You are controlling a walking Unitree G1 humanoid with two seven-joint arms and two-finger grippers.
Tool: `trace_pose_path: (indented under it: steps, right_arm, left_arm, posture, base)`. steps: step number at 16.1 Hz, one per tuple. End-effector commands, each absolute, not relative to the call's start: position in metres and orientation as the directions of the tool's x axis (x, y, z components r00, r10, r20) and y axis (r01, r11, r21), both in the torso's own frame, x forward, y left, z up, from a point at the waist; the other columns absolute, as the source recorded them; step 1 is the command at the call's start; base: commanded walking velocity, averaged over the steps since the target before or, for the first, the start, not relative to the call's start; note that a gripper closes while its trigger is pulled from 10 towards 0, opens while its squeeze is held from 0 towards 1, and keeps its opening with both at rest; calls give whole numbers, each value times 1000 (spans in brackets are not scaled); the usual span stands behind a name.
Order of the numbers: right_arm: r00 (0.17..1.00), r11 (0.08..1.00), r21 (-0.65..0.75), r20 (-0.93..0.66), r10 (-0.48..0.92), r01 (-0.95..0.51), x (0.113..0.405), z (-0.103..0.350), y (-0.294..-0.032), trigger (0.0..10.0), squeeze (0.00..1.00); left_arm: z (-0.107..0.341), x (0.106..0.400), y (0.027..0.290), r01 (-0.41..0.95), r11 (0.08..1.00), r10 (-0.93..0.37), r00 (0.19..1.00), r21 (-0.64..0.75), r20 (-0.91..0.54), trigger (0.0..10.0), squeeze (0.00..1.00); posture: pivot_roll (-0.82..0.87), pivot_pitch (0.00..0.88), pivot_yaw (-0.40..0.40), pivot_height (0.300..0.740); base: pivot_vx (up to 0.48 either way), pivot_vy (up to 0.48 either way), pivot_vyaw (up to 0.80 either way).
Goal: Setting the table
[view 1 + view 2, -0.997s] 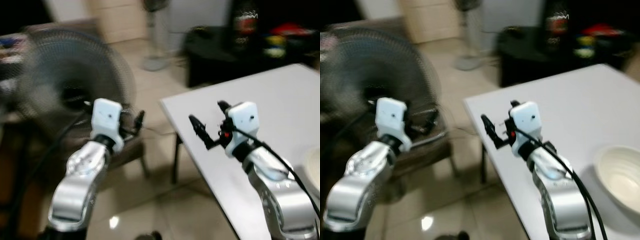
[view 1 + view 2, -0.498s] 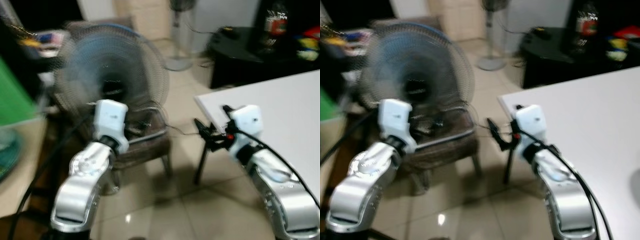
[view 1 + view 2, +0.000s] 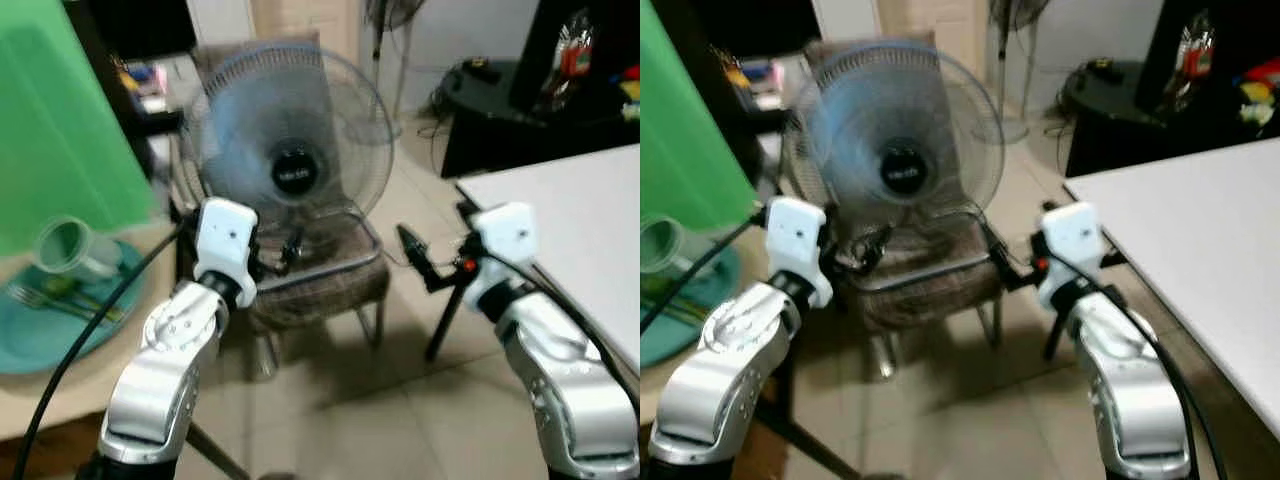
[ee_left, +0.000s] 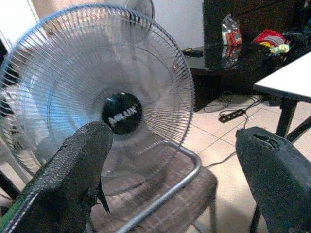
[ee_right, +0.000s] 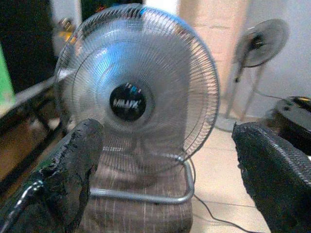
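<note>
Progress: early, by the look of it. White table (image 3: pixel 560 190) at right, bare where it shows. Tableware waits well apart at left: teal tray (image 3: pixel 40 335) bearing plastic cup (image 3: pixel 68 248) and fork (image 3: pixel 50 298).

Left gripper (image 4: pixel 175 179): fingers wide, holding nothing. Right gripper (image 5: pixel 167 174): likewise.

Head views alone give the tray; wrist views give the fan (image 4: pixel 104 102) on its chair (image 3: pixel 320 285) sharply.

Pale wooden counter (image 3: pixel 60 385) at the robot's left, bearing a round teal tray (image 3: pixel 25 345); on the tray, a clear cup (image 3: pixel 70 247) lying on its side and a fork (image 3: pixel 50 300). White table (image 3: pixel 1200 235) at the right, corner near a cushioned chair (image 3: pixel 320 275) carrying a fan (image 3: pixel 290 150). Beige tiled floor (image 3: pixel 400 420) beneath.
</note>
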State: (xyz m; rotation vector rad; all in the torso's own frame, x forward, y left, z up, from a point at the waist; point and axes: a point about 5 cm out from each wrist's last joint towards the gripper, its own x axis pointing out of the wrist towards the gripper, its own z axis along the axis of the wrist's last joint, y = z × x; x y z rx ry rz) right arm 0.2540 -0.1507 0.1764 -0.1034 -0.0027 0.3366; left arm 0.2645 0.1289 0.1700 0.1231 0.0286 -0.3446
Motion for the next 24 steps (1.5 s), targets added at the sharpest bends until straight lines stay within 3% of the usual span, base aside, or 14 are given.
trace_pose_path:
  steps: [1, 11, 19, 22, 23, 24]
  right_arm:
    - [939, 936, -87, 17, 344, -342, 256, 182, -147, 10000, 1000]
    - [940, 942, -70, 74, 334, -329, 258, 194, -146, 10000, 1000]
    - [947, 955, -61, 121, 297, -292, 260, 201, -150, 10000, 1000]
    - [956, 961, -51, 102, 275, -271, 259, 196, -146, 10000, 1000]
    - [965, 968, 2, 70, 251, -252, 256, 188, -149, 10000, 678]
    - [968, 968, 29, 44, 246, -248, 254, 182, -150, 10000, 0]
  left_arm:
    - [174, 267, 135, 319, 937, -316, 948, 142, -42, 10000, 0]
    - [182, 270, 133, 324, 933, -325, 946, 158, -16, 10000, 0]
    - [186, 273, 140, 274, 949, -278, 961, 154, 4, 10000, 0]
    - [180, 270, 142, 297, 945, -296, 955, 138, -27, 10000, 0]
    - [180, 270, 144, 282, 950, -281, 959, 137, -30, 10000, 0]
    - [180, 270, 146, 275, 951, -274, 961, 141, -30, 10000, 0]
  posture:
    - [74, 0, 79, 740]
    - [64, 0, 77, 740]
    - [59, 0, 82, 740]
    - [62, 0, 109, 740]
    - [80, 0, 102, 740]
    - [91, 0, 96, 740]
  base:
    - [0, 394, 0]
    - [0, 390, 0]
    - [0, -420, 0]
    - [0, 0, 0]
    - [0, 0, 0]
    - [0, 0, 0]
